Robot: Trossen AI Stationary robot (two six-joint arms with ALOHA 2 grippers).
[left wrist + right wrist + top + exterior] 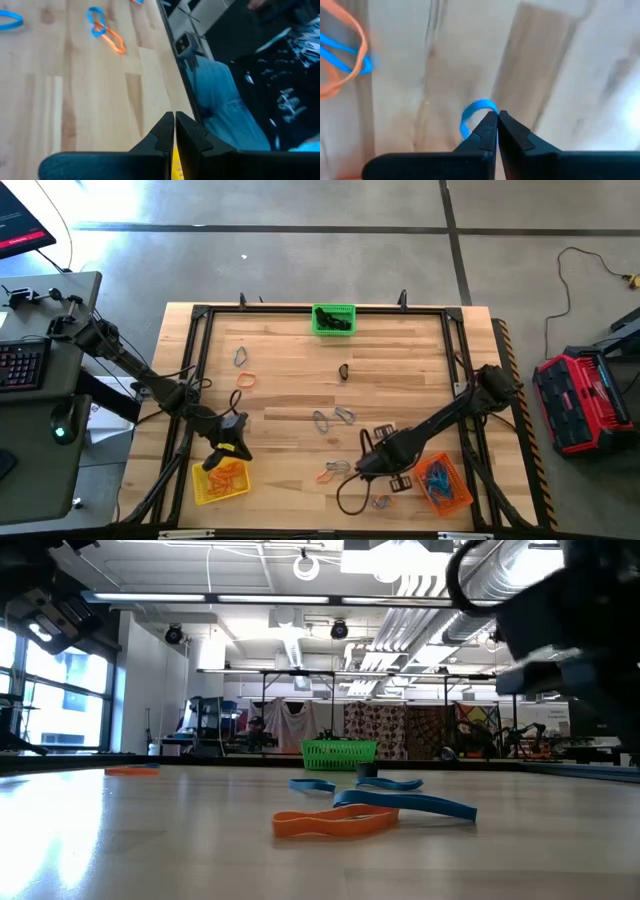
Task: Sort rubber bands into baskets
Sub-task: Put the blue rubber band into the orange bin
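From above I see my right pincer [366, 468] low on the counter [290, 370], lower right of centre, just left of the orange basket [443, 485]. Its wrist view shows the tips [490, 125] pressed together on a blue band [476, 111], pinching one end while the loop arcs up and away from the tips. An orange-and-blue pair [342, 55] lies at that frame's upper left.

My left pincer [232, 442] hangs over the yellow basket [221, 481] in the lower left of the top view, fingers fully closed with nothing between them.

The green basket [334, 319] sits at the top centre edge, its long side running left-right, dark bands inside. Loose bands are scattered mid-counter: a grey loop [241, 357] standing up-down in frame, an orange one [245, 380] below it lying crosswise, and a black one [344, 371] near centre. In the low view an orange band [335, 823] and a blue band [405, 802] lie flat, stretched left-right.
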